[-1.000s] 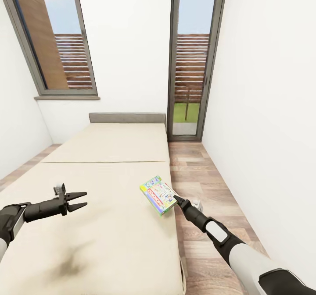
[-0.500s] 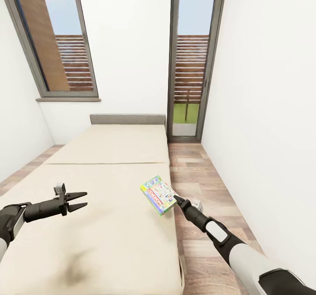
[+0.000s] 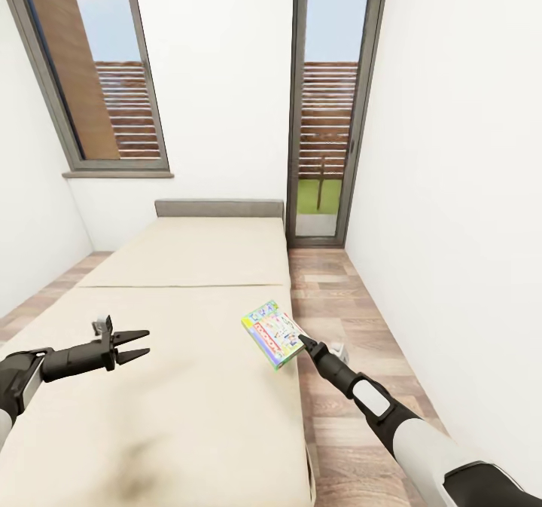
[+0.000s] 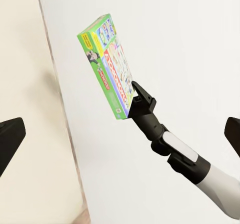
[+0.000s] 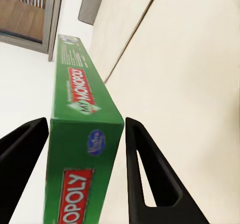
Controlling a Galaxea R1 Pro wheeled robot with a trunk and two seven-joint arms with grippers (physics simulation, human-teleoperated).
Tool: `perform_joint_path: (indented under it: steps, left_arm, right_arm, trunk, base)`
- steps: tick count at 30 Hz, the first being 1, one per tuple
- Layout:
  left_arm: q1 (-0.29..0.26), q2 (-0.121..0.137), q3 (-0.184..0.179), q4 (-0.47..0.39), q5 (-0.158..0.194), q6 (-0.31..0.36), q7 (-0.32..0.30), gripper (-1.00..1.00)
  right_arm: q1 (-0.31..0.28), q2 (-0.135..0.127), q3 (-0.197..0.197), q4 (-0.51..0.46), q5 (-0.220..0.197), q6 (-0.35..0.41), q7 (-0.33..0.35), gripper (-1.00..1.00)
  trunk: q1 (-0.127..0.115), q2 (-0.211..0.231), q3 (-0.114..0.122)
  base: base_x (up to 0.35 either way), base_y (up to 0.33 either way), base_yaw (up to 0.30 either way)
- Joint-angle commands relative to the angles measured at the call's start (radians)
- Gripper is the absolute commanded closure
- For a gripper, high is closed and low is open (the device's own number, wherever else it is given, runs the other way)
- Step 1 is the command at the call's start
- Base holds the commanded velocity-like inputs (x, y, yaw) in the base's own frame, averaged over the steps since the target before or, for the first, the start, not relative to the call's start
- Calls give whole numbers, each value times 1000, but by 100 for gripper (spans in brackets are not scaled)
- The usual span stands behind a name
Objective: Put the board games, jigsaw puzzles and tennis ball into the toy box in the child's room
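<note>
Green-edged board game, tilted and lifted above the right edge of the bed, clamped at its near end by the right hand. Left hand, fingers apart and holding nothing, hovers over the mattress well to the left. Beyond the grey headboard: window and glass door.

Looks like a bedroom in someone's home, pretty bare one. There's a wide bed with a plain beige mattress and low grey headboard, wood-plank floor, white walls, a grey-framed window and a tall glass door looking out on slatted fencing and a bit of grass.
</note>
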Motion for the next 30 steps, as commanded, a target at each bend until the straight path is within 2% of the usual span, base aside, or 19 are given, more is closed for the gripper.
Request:
perform_joint_path:
  steps: [1,10,18,30]
  left_arm:
    - [-1,0,1,0,-4,11,-6,-100]
    - [-1,0,0,0,-4,10,-4,-100]
    - [-1,-1,2,0,-4,6,-2,-100]
    - [-1,-2,0,1,-5,4,-2,-100]
  right_arm:
    - [-1,0,4,1,-10,5,2,100]
    - [-1,0,-4,1,-11,-38,0,100]
    - [-1,-8,1,1,-12,-30,-13,100]
    - [-1,-9,-2,1,-14,-31,21,100]
  trunk:
    - [-4,7,2]
    - [-39,70,30]
    - [-69,126,56]
    - [-115,210,93]
  base:
    - [0,0,0]
    - [0,0,0]
    - [0,0,0]
    - [0,0,0]
